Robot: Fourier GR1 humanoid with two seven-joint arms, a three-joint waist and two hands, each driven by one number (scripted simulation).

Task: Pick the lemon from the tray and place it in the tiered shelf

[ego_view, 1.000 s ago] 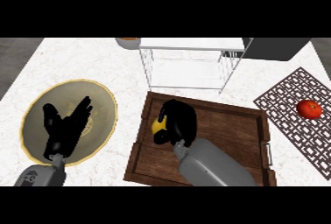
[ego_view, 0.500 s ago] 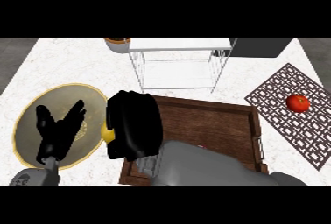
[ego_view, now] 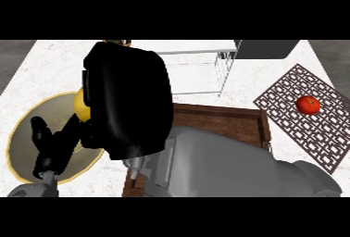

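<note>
My right hand [ego_view: 130, 102] is raised close under the view and fills its middle left, its back towards me. It is shut on the lemon [ego_view: 81, 104], of which only a yellow sliver shows at the hand's left edge. Behind the hand stands the white wire tiered shelf [ego_view: 202, 69] at the counter's back. The brown wooden tray [ego_view: 226, 118] lies below the shelf, largely hidden by my grey right forearm [ego_view: 232, 162]. My left hand [ego_view: 51, 143] rests open at the lower left, fingers up, over a plate.
A round plate with a yellow rim [ego_view: 19, 134] lies at the left. A dark lattice mat [ego_view: 287, 92] at the right carries a red fruit [ego_view: 308, 105]. A grey box [ego_view: 266, 48] stands at the back right.
My right hand has risen from the tray with the lemon and moved up and left towards the shelf, now much larger in view. The left hand stayed over the plate.
</note>
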